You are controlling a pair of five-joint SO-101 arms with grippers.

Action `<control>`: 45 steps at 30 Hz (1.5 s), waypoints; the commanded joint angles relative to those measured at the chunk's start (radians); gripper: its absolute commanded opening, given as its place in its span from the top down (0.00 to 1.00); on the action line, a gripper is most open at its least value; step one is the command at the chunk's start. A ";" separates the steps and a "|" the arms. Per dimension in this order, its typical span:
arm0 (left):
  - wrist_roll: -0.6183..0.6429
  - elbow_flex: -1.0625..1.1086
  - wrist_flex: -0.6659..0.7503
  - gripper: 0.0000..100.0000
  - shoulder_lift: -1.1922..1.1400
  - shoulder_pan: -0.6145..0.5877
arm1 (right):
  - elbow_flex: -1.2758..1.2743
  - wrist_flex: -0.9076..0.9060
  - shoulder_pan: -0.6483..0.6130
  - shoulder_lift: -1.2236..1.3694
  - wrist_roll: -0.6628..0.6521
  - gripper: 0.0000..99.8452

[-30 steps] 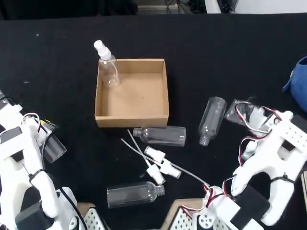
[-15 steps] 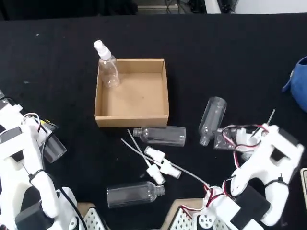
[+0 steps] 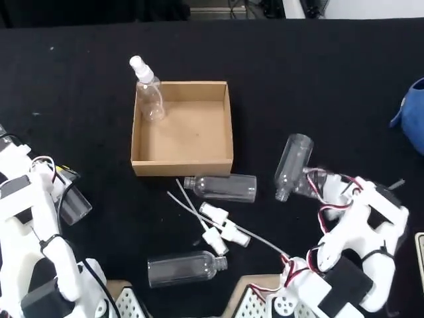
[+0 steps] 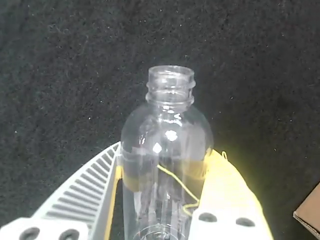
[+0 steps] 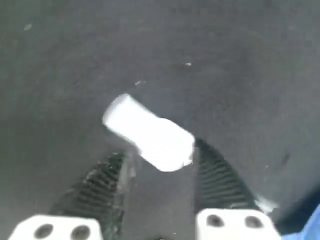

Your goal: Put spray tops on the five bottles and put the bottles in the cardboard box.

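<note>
Left jaws clamp a bottle (image 4: 166,150), right jaws close on a spray top (image 5: 148,132).

An uncapped clear bottle (image 4: 167,145) sits clamped between the left gripper's (image 4: 168,152) two fingers (image 4: 225,190) over the black desk (image 4: 60,75); a cardboard box (image 4: 309,212) corner lies beside the bottle.

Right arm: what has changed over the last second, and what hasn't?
The right gripper, closing on a spray top, swung left in the high view toward the neck of the lying bottle, its wrist turning on the way. The left gripper keeps its uncapped bottle. The cardboard box and the capped bottle in it stayed put.
</note>
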State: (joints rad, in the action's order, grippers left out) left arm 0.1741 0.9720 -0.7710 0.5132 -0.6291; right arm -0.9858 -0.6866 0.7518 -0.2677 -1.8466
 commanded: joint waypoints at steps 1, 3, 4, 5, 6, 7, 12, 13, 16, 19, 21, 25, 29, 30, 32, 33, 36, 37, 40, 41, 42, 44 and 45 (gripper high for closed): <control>0.011 -0.008 0.014 0.97 0.041 0.002 | 0.027 0.012 -0.034 -0.012 0.213 0.95; 0.011 -0.007 0.014 0.97 0.041 0.002 | 0.047 0.012 -0.034 -0.012 0.319 0.97; 0.011 -0.007 0.014 0.97 0.041 0.002 | 0.059 0.012 -0.032 -0.012 0.377 0.98; 0.011 -0.007 0.014 0.97 0.041 0.002 | 0.070 0.011 -0.031 -0.012 0.442 0.99; 0.011 -0.007 0.014 0.97 0.041 0.002 | 0.077 0.011 -0.020 -0.012 0.514 0.99; 0.011 -0.007 0.014 0.97 0.041 0.002 | 0.087 0.008 -0.008 -0.012 0.589 0.99; 0.011 -0.007 0.014 0.97 0.041 0.002 | 0.165 -0.129 0.046 -0.005 0.898 0.98; 0.011 -0.007 0.014 0.97 0.041 0.002 | 0.185 -0.187 0.054 -0.004 0.936 0.98; 0.011 -0.007 0.014 0.97 0.041 0.002 | 0.236 -0.354 0.060 -0.002 0.968 0.93; 0.011 -0.005 0.014 0.97 0.041 0.002 | 0.257 -0.446 0.052 -0.002 0.965 0.81; 0.011 -0.005 0.014 0.97 0.041 0.002 | 0.260 -0.439 0.048 -0.002 0.964 0.74; 0.011 -0.002 0.014 0.97 0.041 0.002 | 0.252 -0.411 0.020 -0.002 0.964 0.69; 0.011 -0.002 0.014 0.97 0.041 0.002 | 0.251 -0.402 -0.011 -0.002 0.964 0.69; 0.011 -0.002 0.014 0.97 0.041 0.002 | 0.249 -0.381 -0.018 -0.001 0.962 0.69; 0.011 -0.002 0.014 0.97 0.041 0.002 | 0.222 -0.298 -0.026 -0.001 0.962 0.69; 0.011 -0.002 0.012 0.97 0.041 0.002 | 0.200 -0.253 -0.026 -0.001 0.961 0.71; 0.011 -0.002 0.009 0.97 0.041 0.001 | 0.131 -0.178 -0.026 -0.001 0.891 0.76; 0.011 -0.002 0.009 0.97 0.041 0.001 | 0.113 -0.169 -0.025 -0.001 0.870 0.76; 0.011 -0.004 0.014 0.97 0.041 0.001 | 0.077 -0.163 -0.023 -0.001 0.858 0.75; 0.011 -0.004 0.014 0.97 0.041 0.001 | 0.070 -0.163 -0.023 -0.001 0.858 0.75; 0.011 -0.004 0.012 0.97 0.041 0.001 | 0.064 -0.163 -0.023 -0.001 0.858 0.75; 0.011 -0.004 0.009 0.97 0.041 0.001 | 0.053 -0.163 -0.023 -0.001 0.859 0.75; 0.011 -0.004 0.008 0.97 0.041 0.001 | 0.048 -0.163 -0.023 -0.001 0.859 0.75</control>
State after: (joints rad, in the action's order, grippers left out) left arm 0.1741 0.9720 -0.7710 0.5132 -0.6291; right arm -0.9352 -0.8692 0.7442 -0.2677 -0.9766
